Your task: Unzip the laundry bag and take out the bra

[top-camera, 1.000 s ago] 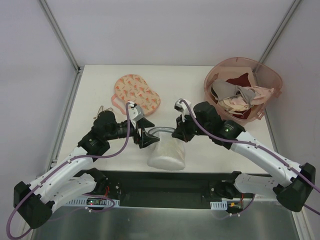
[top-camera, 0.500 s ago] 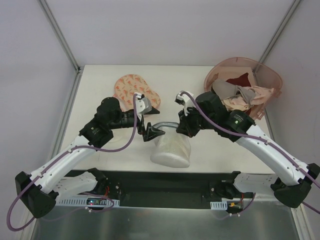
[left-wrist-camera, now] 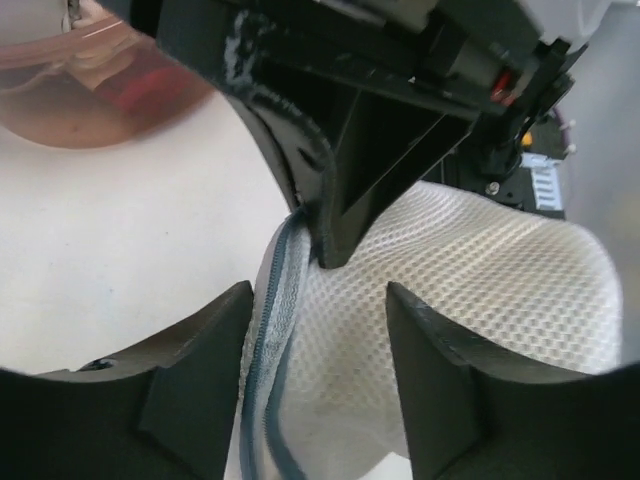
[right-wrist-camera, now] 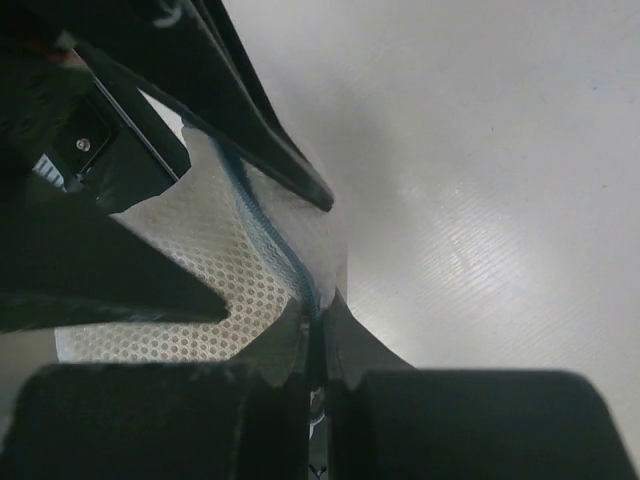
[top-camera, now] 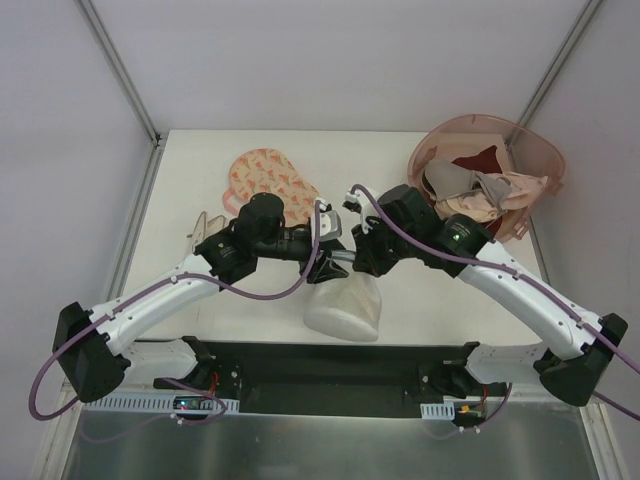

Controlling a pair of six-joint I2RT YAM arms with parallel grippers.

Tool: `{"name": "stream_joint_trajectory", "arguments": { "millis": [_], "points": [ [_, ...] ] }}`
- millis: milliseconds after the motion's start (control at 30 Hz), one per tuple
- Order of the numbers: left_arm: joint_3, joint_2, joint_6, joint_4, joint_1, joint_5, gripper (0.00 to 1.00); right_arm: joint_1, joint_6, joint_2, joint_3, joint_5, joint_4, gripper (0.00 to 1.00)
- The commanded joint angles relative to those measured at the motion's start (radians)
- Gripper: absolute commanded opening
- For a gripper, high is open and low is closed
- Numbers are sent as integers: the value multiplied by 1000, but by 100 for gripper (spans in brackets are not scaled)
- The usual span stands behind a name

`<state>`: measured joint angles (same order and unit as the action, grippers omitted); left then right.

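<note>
Your left arm has swung to the right over the last second, carrying the left tool (top-camera: 324,268) away from the pink printed pouch (top-camera: 262,178) and up against the laundry bag (top-camera: 343,308), while your right tool (top-camera: 359,263) has stayed almost where it was. Both tools now meet at the far end of the bag, nearly nose to nose, and the bag's white mesh dome hangs in the air from your right tool just behind them, towards the arm bases. Your right tool is clenched: in its wrist view its two fingers (right-wrist-camera: 280,350) are pressed together with the dark grey-blue zipper rim (right-wrist-camera: 265,235) pinched between their tips. Your left tool is released, its fingers (left-wrist-camera: 195,390) spread well apart. The zipper rim runs up between them, closer to the left one, and neither can be seen touching it. In the left wrist view, the tip of the right tool sits directly ahead of the left tool, on the rim. From the rim, the mesh bulges away to the left tool's right. You cannot make out what is inside the bag through the mesh. Beyond and to the right of your right tool stands the pink tub (top-camera: 530,140), holding beige, grey and maroon garments (top-camera: 470,190), well apart from both tools.
</note>
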<state>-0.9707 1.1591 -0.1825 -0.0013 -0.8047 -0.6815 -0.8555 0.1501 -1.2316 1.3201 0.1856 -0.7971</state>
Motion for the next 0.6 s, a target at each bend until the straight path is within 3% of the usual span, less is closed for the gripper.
{"name": "stream_joint_trajectory", "arguments": {
  "millis": [0, 33, 67, 100, 133, 167, 367, 533, 567],
  "points": [
    [-16, 36, -28, 7, -4, -69, 26, -4, -53, 64, 7, 0, 48, 1],
    [-17, 40, -26, 7, -5, -73, 12, -4, -61, 76, -7, -1, 55, 5],
    [-22, 50, -26, 7, -5, -78, 0, 1, -79, 99, -15, 0, 64, 15],
    [-22, 50, -26, 7, -4, -84, 0, 3, -89, 112, -19, -11, 67, 58],
    [-20, 50, -26, 7, -5, -92, 0, 7, -102, 125, -33, -21, 68, 79],
    [-20, 50, -32, 7, -4, -98, 0, 9, -122, 141, -41, -35, 70, 93],
    [4, 18, -44, 27, -5, -67, 0, 111, -248, 334, -183, -167, 94, 96],
    [59, -36, -26, 104, -4, -6, 0, 171, -386, 530, -421, -60, 240, 96],
    [75, -41, -23, 113, -2, 0, 0, 171, -411, 549, -468, -25, 337, 97]
  ]
}}
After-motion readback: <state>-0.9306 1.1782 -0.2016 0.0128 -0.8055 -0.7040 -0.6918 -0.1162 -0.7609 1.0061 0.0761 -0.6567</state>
